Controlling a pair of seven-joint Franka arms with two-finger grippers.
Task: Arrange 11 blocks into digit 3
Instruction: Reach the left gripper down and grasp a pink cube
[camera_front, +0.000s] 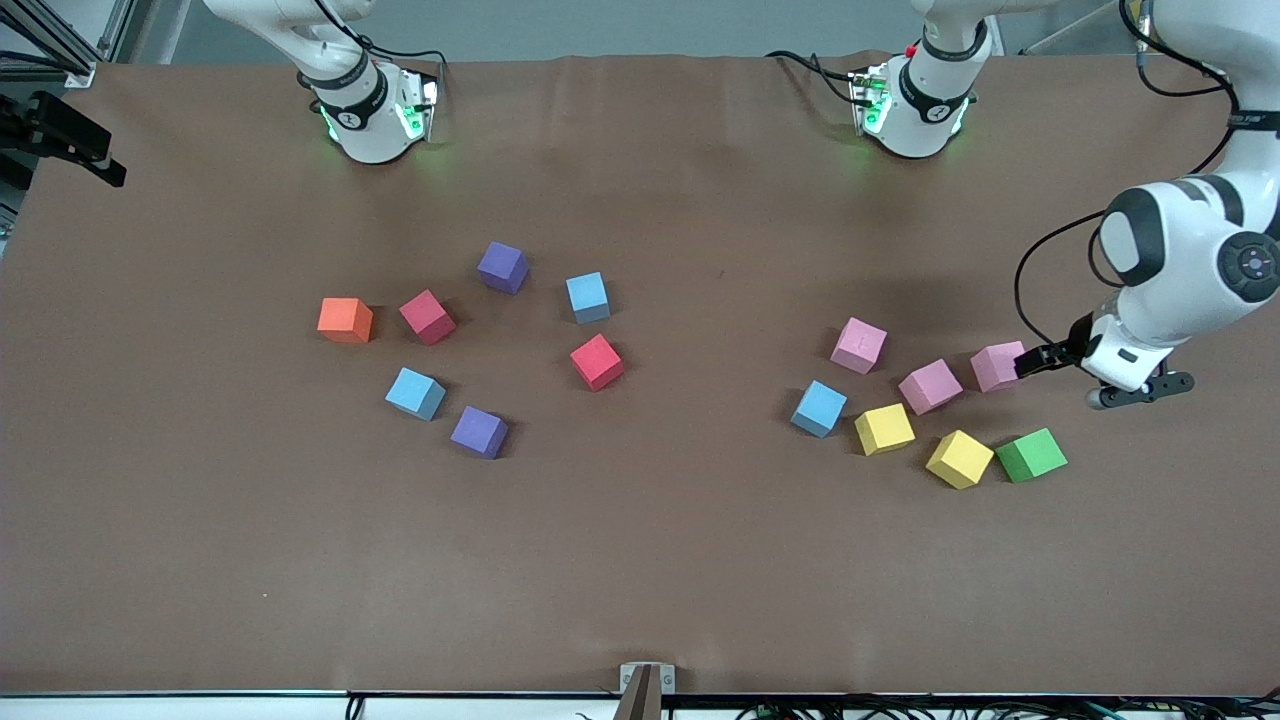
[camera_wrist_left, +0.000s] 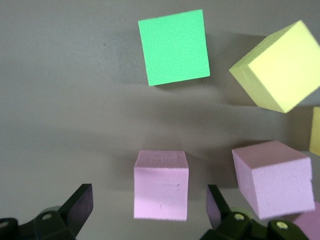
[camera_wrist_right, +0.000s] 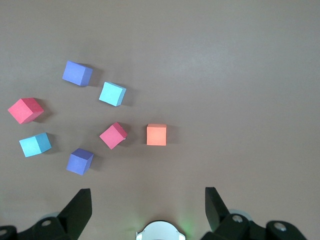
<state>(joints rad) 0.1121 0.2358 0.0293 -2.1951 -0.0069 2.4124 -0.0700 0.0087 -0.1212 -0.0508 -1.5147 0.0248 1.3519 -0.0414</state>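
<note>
Left tool (camera_wrist_left: 147, 210) spread wide above a pink block (camera_wrist_left: 161, 185), not touching; right tool (camera_wrist_right: 147, 210) apart, waiting high up

Fourteen loose foam blocks (camera_front: 597, 361) are lying scattered flat on the brown table (camera_front: 640, 560), unassembled: seven toward the right arm's end, seven toward the left arm's end.

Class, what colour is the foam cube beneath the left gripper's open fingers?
Pink foam cube; clearest in the left wrist view.
</note>
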